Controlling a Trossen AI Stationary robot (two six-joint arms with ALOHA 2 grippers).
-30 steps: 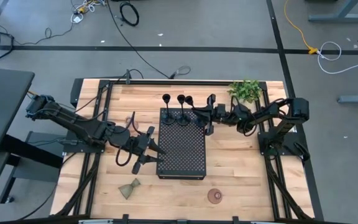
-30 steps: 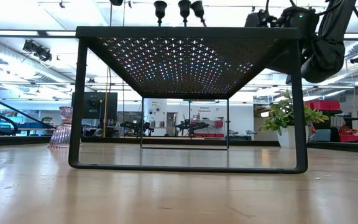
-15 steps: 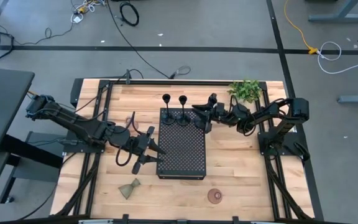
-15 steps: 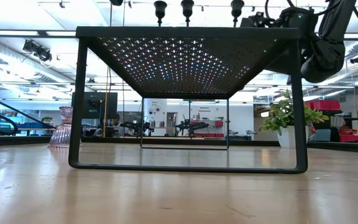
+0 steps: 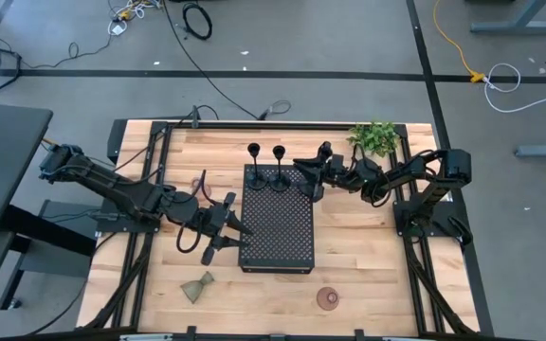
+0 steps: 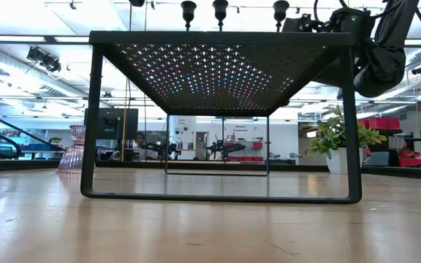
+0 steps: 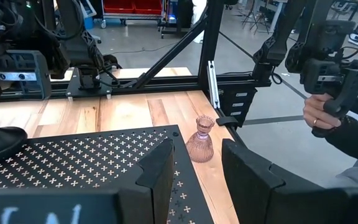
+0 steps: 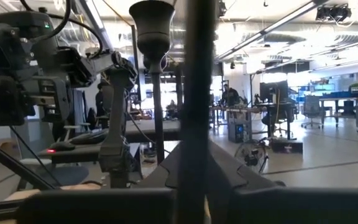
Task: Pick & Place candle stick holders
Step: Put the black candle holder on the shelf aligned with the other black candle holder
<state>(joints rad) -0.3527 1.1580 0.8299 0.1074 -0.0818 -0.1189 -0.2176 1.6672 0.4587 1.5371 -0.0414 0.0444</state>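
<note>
Claw on the right arm [image 5: 317, 178] sits at the far right corner of the black perforated tray [image 5: 278, 232], clenched around a slim black candle holder [image 6: 280, 10] whose cup top shows above the tray in the low view. In the right wrist view that stem [image 8: 199, 93] runs straight up between the fingers, filling the middle of the picture.

We count three slim black holders in all. Two stand upright side by side on the far end of the tray: one [image 5: 254, 152] to the left, one [image 5: 279, 153] beside it. The third is the one held by the right claw.

We count two squat pinkish glass holders. One [image 5: 328, 299] stands on the wooden desk [image 5: 368, 265] near the front edge, to the right of the tray. The other [image 6: 71, 148] appears at the left in the low view, on the desk beyond the tray's leg.

One olive-green hourglass holder [image 5: 196, 286] lies on its side on the desk near the front left.

The left claw [image 5: 224, 230] rests at the tray's left side with its fingers spread apart and holding nothing; in its wrist view a pink holder [image 7: 201, 139] shows between them, farther off.

A leafy green plant [image 5: 374, 136] stands at the far right corner of the desk.
</note>
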